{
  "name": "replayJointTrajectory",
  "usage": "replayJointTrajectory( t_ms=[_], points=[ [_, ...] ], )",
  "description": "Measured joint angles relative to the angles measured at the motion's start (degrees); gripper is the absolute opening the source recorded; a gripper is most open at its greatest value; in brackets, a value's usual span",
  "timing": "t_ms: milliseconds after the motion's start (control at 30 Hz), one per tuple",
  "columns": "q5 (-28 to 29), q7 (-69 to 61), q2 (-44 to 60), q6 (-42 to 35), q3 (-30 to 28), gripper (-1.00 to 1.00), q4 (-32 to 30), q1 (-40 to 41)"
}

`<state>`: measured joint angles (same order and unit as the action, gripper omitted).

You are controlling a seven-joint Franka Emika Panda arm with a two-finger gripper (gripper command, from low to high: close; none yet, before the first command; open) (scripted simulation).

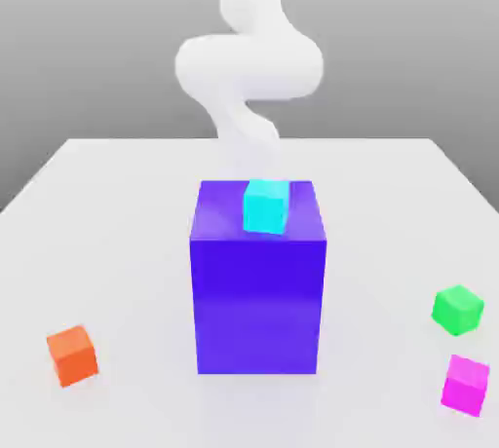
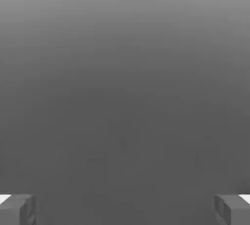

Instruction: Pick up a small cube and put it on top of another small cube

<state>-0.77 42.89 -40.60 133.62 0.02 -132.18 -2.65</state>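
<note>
Hand view shows the pincer (image 2: 125, 209) spread wide, its two grey fingertips (image 2: 17, 209) far apart at opposite edges with nothing between them, only a plain grey backdrop beyond.

Exterior view has the white arm (image 1: 249, 66) curling down behind a tall purple block (image 1: 258, 280) that stands at the middle of the white bench (image 1: 107, 242). A cyan cube (image 1: 266, 205) rests on the block's top face, near its front edge and turned slightly askew (the arm's lower end is hidden behind it).

Taking the purple block as the clock's centre in that view, the other small cubes lie on the bench well apart from it: an orange cube (image 1: 72, 354) at about 8 o'clock, a green cube (image 1: 458, 309) at about 4 o'clock, and a magenta cube (image 1: 466, 384) near 4 o'clock, close to the green one but not touching it.
</note>
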Motion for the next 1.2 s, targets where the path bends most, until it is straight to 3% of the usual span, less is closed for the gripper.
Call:
replayJointTrajectory(
  t_ms=[567, 900, 1067, 1100, 1200],
  points=[
    [-2.6, -18.1, 35.7, 12.6, 5.3, 0.0, -2.7, -14.4],
    [5.1, -22.0, 56.5, 19.9, 7.6, 0.0, -4.3, -22.0],
    [8.2, -20.6, 67.0, 27.3, 5.5, 0.0, -2.6, -24.5],
    [8.4, -20.4, 68.0, 28.1, 5.2, -1.0, -2.3, -24.7],
    [8.5, -20.4, 68.0, 28.1, 5.2, -1.0, -2.3, -24.7]
  ],
)
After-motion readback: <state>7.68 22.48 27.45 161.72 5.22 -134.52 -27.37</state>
